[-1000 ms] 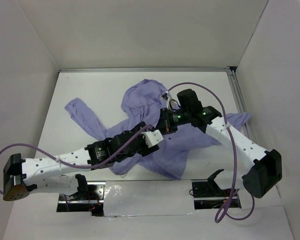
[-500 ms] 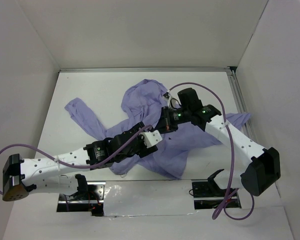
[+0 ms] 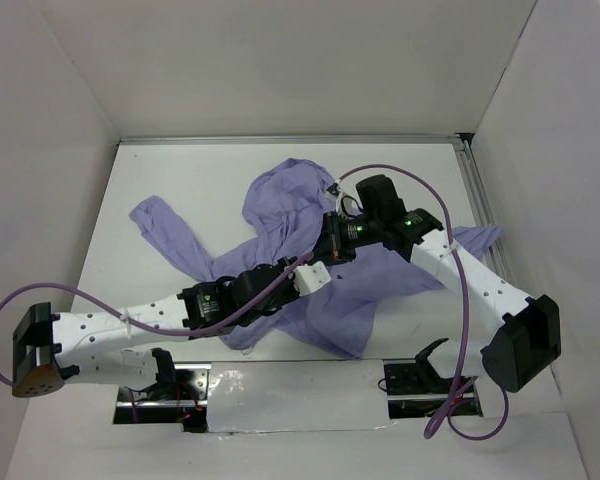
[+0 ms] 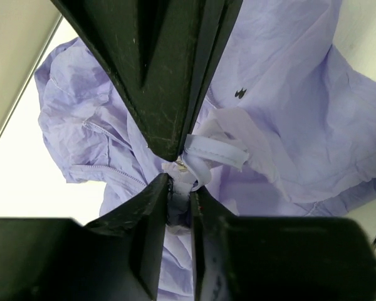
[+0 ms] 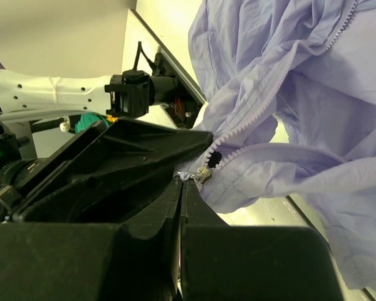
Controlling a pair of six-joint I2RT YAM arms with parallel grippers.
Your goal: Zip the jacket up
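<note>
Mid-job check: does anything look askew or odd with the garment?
The wrinkled lavender fabric jacket lies crumpled and skewed, one sleeve flung left; its zipper teeth stand apart. No damage visible.

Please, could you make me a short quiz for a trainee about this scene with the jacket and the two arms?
1. True or false: the jacket has its zipper closed all the way up.
2. Where do the jaws of both arms meet? A) on a sleeve B) by the zipper slider C) on the table beside the jacket
3. Fill in: the right jaws are ___ (open or shut).
Key: 1 false; 2 B; 3 shut.
</note>
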